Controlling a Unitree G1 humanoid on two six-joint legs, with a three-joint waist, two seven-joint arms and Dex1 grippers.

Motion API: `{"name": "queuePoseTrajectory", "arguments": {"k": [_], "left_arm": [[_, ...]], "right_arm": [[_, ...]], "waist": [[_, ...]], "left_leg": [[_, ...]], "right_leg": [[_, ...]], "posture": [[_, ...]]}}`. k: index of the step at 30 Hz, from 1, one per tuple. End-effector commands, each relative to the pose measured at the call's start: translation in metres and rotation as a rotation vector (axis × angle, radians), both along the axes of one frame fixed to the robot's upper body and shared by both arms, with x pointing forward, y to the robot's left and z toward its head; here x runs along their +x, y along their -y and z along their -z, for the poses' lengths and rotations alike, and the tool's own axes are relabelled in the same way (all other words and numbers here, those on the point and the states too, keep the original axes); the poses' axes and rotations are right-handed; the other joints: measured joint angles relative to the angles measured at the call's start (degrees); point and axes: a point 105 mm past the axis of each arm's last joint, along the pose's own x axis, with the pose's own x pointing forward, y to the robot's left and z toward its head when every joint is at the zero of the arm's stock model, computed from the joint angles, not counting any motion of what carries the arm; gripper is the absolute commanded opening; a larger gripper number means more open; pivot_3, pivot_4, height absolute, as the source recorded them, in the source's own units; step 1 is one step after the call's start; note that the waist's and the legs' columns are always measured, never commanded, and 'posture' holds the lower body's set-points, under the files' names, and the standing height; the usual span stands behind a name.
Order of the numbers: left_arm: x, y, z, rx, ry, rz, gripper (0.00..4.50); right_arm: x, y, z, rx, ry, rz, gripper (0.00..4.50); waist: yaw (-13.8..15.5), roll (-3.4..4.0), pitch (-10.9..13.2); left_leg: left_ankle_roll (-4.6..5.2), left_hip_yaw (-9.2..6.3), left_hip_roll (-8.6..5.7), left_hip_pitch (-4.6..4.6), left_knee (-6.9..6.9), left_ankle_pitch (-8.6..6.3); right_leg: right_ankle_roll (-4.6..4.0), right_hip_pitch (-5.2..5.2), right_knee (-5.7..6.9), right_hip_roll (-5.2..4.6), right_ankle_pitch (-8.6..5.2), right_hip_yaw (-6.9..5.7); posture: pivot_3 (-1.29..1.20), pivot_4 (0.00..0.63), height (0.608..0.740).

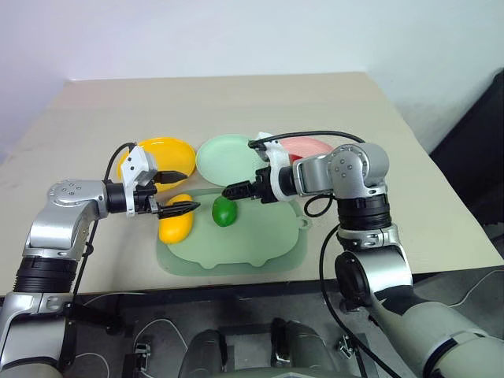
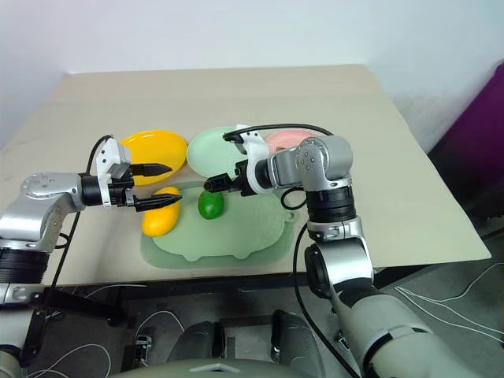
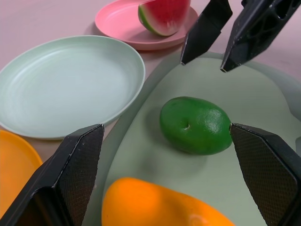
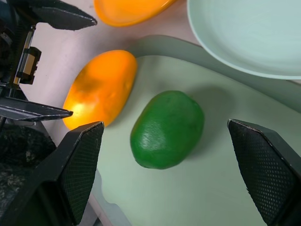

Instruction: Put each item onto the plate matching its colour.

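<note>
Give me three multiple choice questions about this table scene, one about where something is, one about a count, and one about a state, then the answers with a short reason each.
1. Where is the watermelon wedge?
A. On the pink plate
B. On the mat
C. On the yellow plate

2. How many toy foods lie on the pale-green mat?
A. One
B. Two
C. Three

3. How does the right gripper stand?
A. Shut on the green fruit
B. Shut on nothing
C. Open, above the green fruit

Answers:
1. A, the left wrist view shows the wedge resting on the pink plate.
2. B, only the green fruit and the yellow fruit lie on the mat.
3. C, the right wrist view shows its fingers spread wide either side of the fruit, not touching it.
</note>
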Motion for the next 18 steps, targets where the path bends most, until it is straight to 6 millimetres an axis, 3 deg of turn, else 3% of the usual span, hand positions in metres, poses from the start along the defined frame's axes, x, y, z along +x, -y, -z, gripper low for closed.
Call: {"name": "queuePoseTrajectory", "arguments": {"k": [1, 11, 18], "left_arm": [[-0.003, 0.0, -0.012, 0.002, 0.041, 0.009, 4.5], [-0.003, 0.0, -0.011, 0.0, 0.037, 0.01, 4.5], [-0.004, 0.0, -0.01, 0.0, 0.034, 0.009, 4.5]], "right_arm": [[0.0, -0.007, -0.008, 0.003, 0.024, -0.009, 4.46], [-0.005, -0.024, 0.005, -0.038, -0.036, -0.028, 4.46], [-0.001, -0.031, 0.002, -0.054, -0.007, -0.026, 4.46]], "waist": [[-0.03, 0.0, 0.0], [-0.08, 0.0, 0.0], [-0.1, 0.0, 0.0]], "left_leg": [[0.0, 0.0, 0.0, 0.0, 0.0, 0.0], [0.0, -0.02, 0.02, -0.01, -0.01, 0.0], [0.0, -0.02, 0.01, -0.03, -0.01, 0.0]], "right_leg": [[0.0, 0.0, -0.01, 0.0, 0.0, 0.0], [-0.12, -0.01, -0.02, 0.01, -0.08, 0.0], [-0.12, -0.02, -0.03, 0.01, -0.08, 0.0]], "posture": [[0.0, 0.15, 0.74], [0.0, 0.15, 0.74], [0.0, 0.15, 0.74]]}}
